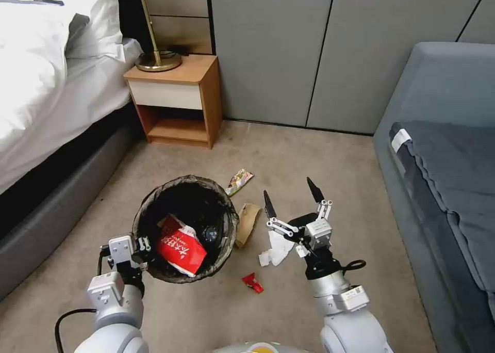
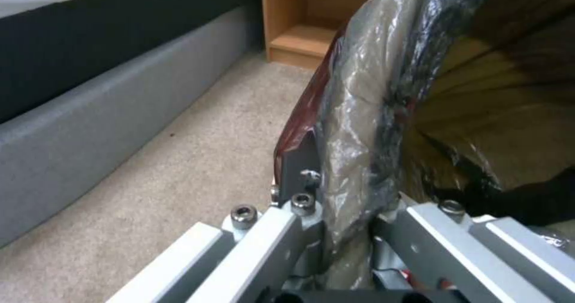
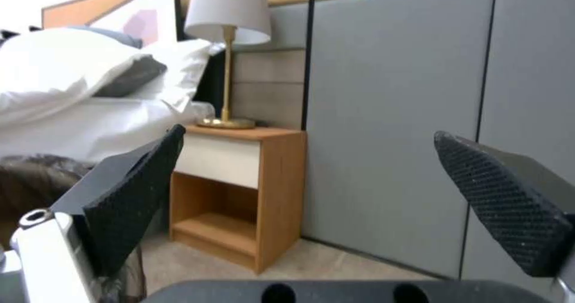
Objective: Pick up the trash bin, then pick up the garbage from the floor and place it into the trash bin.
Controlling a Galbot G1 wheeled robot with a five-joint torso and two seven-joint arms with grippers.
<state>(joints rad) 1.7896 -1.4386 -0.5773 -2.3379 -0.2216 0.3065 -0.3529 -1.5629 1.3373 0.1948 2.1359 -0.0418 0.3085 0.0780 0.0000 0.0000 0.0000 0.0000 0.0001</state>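
The trash bin (image 1: 147, 208), lined with a dark bag, hangs over the carpet with my left gripper (image 1: 140, 245) shut on its near rim. The left wrist view shows the left gripper (image 2: 346, 224) with its jaws clamped across the bag-covered rim (image 2: 359, 128). A red-and-white carton (image 1: 180, 247) lies inside the bin. On the floor to its right lie a colourful wrapper (image 1: 238, 181), a brown cardboard scrap (image 1: 248, 223), crumpled white paper (image 1: 277, 249) and a small red scrap (image 1: 252, 283). My right gripper (image 1: 292, 194) is open and empty above the white paper, and its black fingertips (image 3: 134, 195) stand wide apart.
A bed (image 1: 46, 100) runs along the left. A wooden nightstand (image 1: 178, 102) with a brass lamp (image 1: 157, 59) stands at the back. A grey sofa (image 1: 443, 177) lines the right side. Grey wall panels (image 1: 309, 53) close the far end.
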